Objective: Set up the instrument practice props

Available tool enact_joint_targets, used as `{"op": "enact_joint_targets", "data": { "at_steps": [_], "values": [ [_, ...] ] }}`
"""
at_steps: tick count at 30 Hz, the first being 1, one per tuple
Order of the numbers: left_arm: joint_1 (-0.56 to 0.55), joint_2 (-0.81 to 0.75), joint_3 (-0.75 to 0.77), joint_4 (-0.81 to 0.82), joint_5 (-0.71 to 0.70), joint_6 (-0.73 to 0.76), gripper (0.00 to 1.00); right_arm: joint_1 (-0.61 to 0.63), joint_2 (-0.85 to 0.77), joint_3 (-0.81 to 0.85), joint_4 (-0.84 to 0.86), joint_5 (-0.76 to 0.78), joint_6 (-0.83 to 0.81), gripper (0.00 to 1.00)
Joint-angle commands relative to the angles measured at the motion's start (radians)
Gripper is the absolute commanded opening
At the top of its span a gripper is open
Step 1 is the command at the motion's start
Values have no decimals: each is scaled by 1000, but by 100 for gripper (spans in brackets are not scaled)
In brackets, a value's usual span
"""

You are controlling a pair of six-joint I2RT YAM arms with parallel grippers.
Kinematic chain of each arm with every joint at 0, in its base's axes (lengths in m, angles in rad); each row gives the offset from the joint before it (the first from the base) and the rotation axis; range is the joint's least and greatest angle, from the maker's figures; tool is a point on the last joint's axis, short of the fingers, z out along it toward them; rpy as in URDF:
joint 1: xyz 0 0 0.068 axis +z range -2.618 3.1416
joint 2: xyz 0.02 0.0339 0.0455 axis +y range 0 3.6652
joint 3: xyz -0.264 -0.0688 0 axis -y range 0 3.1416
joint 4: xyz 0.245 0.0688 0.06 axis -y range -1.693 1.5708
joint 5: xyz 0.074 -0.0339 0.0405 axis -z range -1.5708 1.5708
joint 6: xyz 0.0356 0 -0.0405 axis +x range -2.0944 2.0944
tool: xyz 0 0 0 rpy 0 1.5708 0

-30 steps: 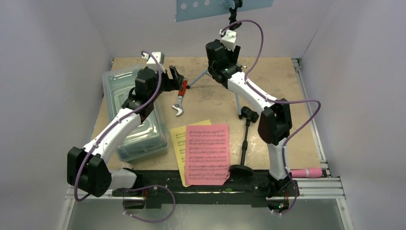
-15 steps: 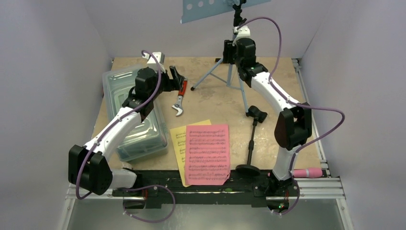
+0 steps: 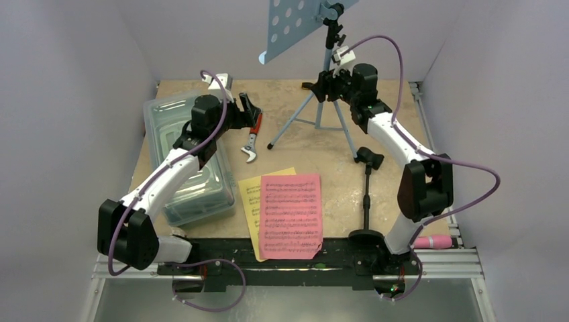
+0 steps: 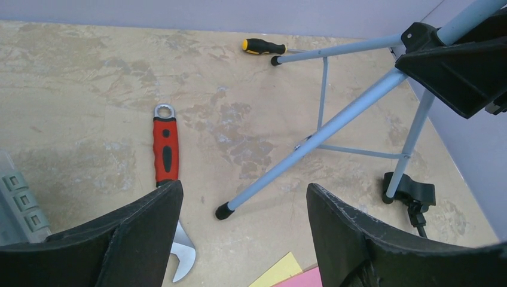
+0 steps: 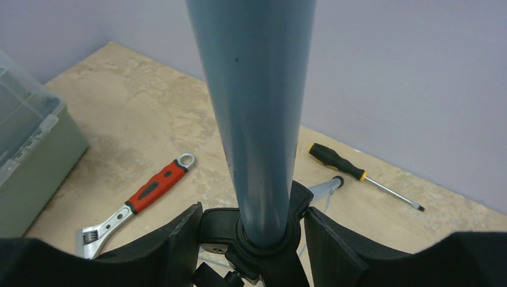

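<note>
Tripod music stand (image 3: 328, 57) upright at the back of the table (image 3: 295, 144), right gripper (image 5: 254, 239) pinching its hub
Pole's long axis runs near vertical between the right fingers (image 5: 179, 245), feet apparently down; left gripper (image 4: 245, 188), spread and empty, hangs to the stand's left by the wrench (image 4: 165, 149).

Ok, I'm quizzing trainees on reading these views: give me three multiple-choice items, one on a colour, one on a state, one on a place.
1. Which page lies on top? A the pink page B the yellow page C neither; they lie apart.
2. The left gripper is: A shut on the pink page B open and empty C shut on the yellow page.
3. The pink microphone lies: A on the pink page B in the left gripper C at the table's near right edge.
A: pink overlaps yellow. B: its fingers stand apart, gripping nothing. C: the top view shows it there.
</note>
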Motion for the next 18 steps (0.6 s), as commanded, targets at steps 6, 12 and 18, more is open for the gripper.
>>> {"op": "enact_joint_targets", "data": {
  "at_steps": [6,12,18],
  "values": [
    [8,8,35,47,7,-9,75,-14,108,152,-30,-235,-161,53],
    [10,22,35,58,50,-35,75,18,-130,-92,111,93,28,91],
    [10,36,34,62,71,-53,74,28,-254,-156,-5,340,186,98]
  ]
}}
